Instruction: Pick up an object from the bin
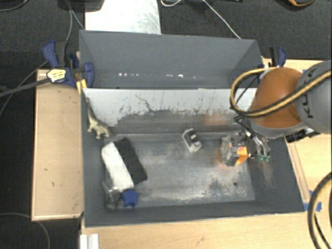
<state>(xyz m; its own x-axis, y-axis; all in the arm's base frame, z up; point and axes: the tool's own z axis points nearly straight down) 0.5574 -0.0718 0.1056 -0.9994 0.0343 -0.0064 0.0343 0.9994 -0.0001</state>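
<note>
My gripper [244,148] is low over the right part of the bin floor, under the arm's orange cover. A small orange and yellow thing [239,155] sits right at its tip, beside a small grey piece [226,151]; whether it is held I cannot tell. A small bent metal piece [191,140] lies on the floor to the gripper's left, apart from it.
At the left of the bin lie a white block [116,167] with a black bar [130,160] against it, a blue thing [129,197] by the front left corner, and a small beige toy animal [96,128] at the left wall.
</note>
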